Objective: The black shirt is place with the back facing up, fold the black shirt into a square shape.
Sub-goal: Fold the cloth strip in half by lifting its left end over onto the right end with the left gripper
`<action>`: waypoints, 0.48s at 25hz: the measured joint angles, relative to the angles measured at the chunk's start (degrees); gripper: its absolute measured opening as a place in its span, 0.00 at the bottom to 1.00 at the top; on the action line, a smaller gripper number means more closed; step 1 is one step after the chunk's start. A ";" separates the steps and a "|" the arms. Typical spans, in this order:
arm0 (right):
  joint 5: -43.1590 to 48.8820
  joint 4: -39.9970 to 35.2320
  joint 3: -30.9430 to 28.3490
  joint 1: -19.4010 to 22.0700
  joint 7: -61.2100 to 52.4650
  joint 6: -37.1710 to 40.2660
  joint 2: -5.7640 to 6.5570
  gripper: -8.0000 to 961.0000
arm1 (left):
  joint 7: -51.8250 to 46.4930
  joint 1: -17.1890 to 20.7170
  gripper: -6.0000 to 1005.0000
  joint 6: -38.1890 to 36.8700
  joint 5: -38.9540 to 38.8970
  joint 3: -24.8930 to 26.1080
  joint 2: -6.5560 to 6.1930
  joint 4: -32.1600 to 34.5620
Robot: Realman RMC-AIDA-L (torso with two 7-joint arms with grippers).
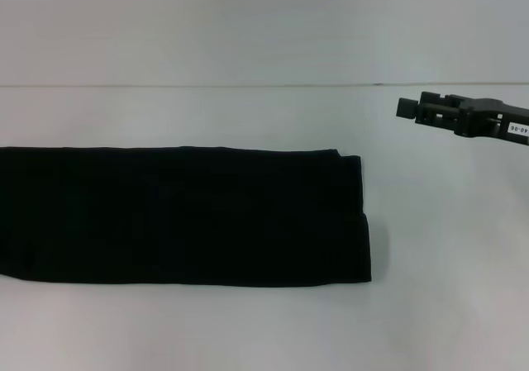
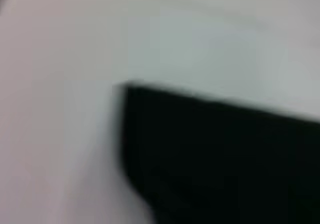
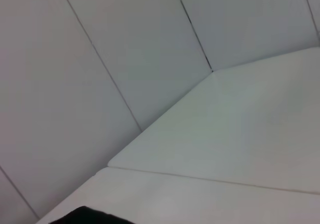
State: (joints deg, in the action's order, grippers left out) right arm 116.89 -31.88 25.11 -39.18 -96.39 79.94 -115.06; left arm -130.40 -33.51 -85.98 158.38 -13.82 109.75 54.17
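The black shirt [image 1: 182, 216], already a long band, lay across the white table [image 1: 446, 305], its long axis running nine to three o'clock. The right gripper [image 1: 407, 107] hovered off the band's right end, at about one o'clock from it; its jaws' state could not be told. The left gripper, out of view, was perhaps near the opposite end.

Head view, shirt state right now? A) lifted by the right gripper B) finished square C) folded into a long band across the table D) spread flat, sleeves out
C: the shirt lies as a long band running off the left edge, and the right gripper is off to its side, clear of it.
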 joint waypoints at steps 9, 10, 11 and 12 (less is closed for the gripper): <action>-4.35 0.00 -0.58 1.63 3.61 -1.29 0.92 0.79 | -0.67 -9.58 0.02 -13.41 -23.44 -4.65 1.74 -9.37; -4.43 0.00 -0.60 1.75 3.70 -1.52 1.25 0.79 | -0.71 -10.88 0.02 -13.56 -24.62 -5.64 3.01 -9.84; -4.46 0.01 -0.60 1.82 3.76 -1.59 1.54 0.79 | -0.71 -12.10 0.02 -13.79 -25.50 -6.75 4.52 -10.41; -4.47 0.03 -0.56 1.94 3.84 -1.57 1.82 0.79 | -0.54 -13.46 0.02 -13.53 -26.44 -7.97 6.52 -11.07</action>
State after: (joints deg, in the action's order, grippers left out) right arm 112.42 -31.86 24.55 -37.24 -92.54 78.37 -113.24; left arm -130.94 -46.98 -99.51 131.95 -21.79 116.26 43.10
